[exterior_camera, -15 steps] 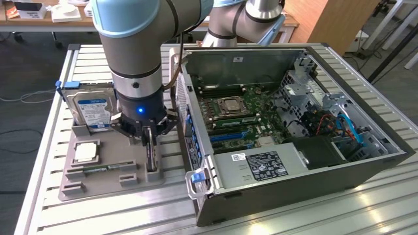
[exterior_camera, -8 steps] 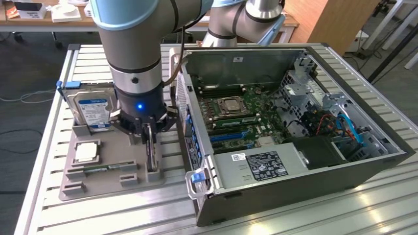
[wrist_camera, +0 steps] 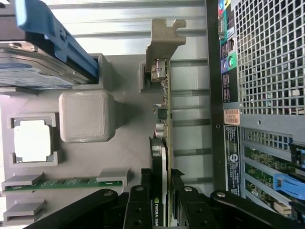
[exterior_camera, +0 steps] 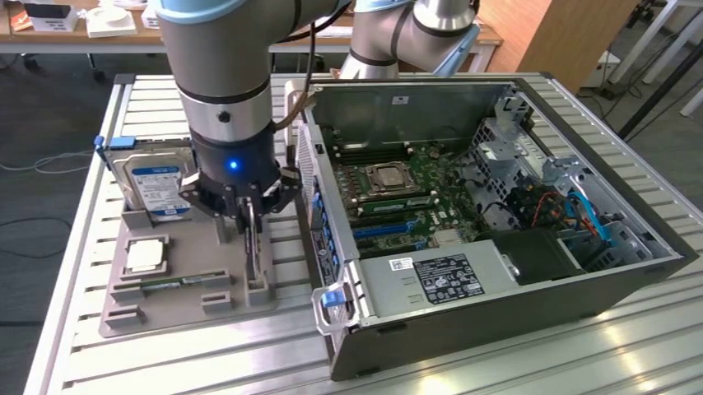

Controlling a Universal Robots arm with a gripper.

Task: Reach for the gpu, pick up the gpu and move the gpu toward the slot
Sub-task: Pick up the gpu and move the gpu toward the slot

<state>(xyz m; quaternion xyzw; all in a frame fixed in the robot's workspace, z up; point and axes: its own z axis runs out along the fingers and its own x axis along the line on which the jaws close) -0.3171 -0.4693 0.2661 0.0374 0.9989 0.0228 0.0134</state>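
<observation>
The gpu stands on edge in a slot of the grey holder tray, beside the open computer case. In the wrist view the gpu appears as a thin green board with a black cooler, its silver end bracket at the far end. My gripper has come straight down over the card's upper edge. One black finger sits on each side of it, and the fingers press against the cooler, so the gripper is shut on the gpu. The card still sits in the holder. Blue expansion slots lie on the motherboard inside the case.
The tray also holds a blue-labelled hard drive, a square CPU chip and a memory stick. The case's rear wall rises close beside the card. The arm's other links hang over the back of the case.
</observation>
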